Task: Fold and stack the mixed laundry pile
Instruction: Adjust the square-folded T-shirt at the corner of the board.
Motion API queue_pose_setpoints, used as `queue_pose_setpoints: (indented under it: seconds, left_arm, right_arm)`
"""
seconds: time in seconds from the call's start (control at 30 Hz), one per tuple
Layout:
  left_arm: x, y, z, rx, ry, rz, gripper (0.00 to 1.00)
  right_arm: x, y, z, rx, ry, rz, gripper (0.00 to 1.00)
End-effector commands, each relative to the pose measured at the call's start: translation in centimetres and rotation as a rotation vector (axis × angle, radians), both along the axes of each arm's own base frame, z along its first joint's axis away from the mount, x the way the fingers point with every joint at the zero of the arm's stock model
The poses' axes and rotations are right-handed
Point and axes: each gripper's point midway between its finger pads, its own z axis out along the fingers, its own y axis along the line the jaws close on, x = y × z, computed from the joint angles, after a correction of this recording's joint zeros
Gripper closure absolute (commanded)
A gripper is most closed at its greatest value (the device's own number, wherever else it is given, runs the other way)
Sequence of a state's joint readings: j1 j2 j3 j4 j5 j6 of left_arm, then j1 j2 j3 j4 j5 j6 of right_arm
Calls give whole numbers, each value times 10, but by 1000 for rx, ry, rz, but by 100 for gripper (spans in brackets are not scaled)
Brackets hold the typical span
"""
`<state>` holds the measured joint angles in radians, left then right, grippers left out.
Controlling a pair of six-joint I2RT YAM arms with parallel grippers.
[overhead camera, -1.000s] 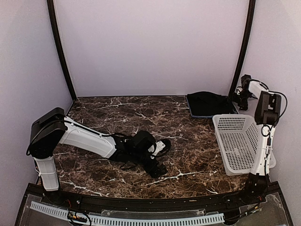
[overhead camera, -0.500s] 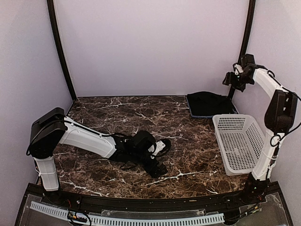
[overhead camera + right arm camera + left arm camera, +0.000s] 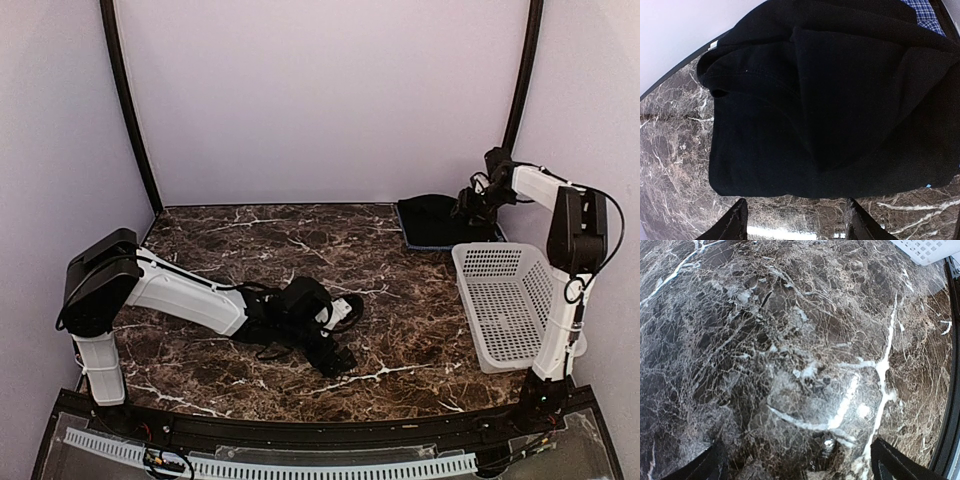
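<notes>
No readable txt, labels, brands or nos. in any view.

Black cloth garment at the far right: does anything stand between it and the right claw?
Nothing visible does. The right claw hangs open above the plain black cloth garment; only the bare marble table shows between its fingers.

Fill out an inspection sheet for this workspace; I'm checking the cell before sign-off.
Surface: dark marble-look table, no spills seen.
Job's things: black garment folded at the far right corner, lying on the checked shirt.
Clutter: white perforated basket at the right edge.
End effectors: left end effector open, low over the table; right end effector open, above the black garment's edge.
Cables: black leads looped at the left wrist.
Surroundings: plain pale walls, black corner posts.
</notes>
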<state>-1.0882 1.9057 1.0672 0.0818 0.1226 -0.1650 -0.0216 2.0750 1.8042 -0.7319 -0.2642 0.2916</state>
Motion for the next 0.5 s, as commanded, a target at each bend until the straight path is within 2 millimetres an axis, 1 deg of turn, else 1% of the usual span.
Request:
queue_pose_setpoints:
  seconds: [0.0, 0.07, 0.13, 0.23, 0.33, 0.47]
  left_arm:
    - [4, -1, 4, -14, -19, -2, 1]
    - [4, -2, 4, -14, -22, -3, 1]
    - [5, -1, 5, -11, -25, 0, 1]
    - [6, -1, 5, -6, -27, 5, 1]
    - [5, 0, 7, -8, -25, 6, 1]
    - [5, 4, 4, 1, -24, 11, 1]
  right_arm:
    - [15, -5, -6, 12, -40, -52, 38]
    - [22, -5, -8, 19, -49, -63, 39]
    - [29, -6, -15, 25, -46, -75, 40]
    - [37, -7, -23, 32, -40, -96, 44]
    - [45, -8, -22, 39, -68, -112, 61]
    - [52, -10, -12, 44, -111, -130, 77]
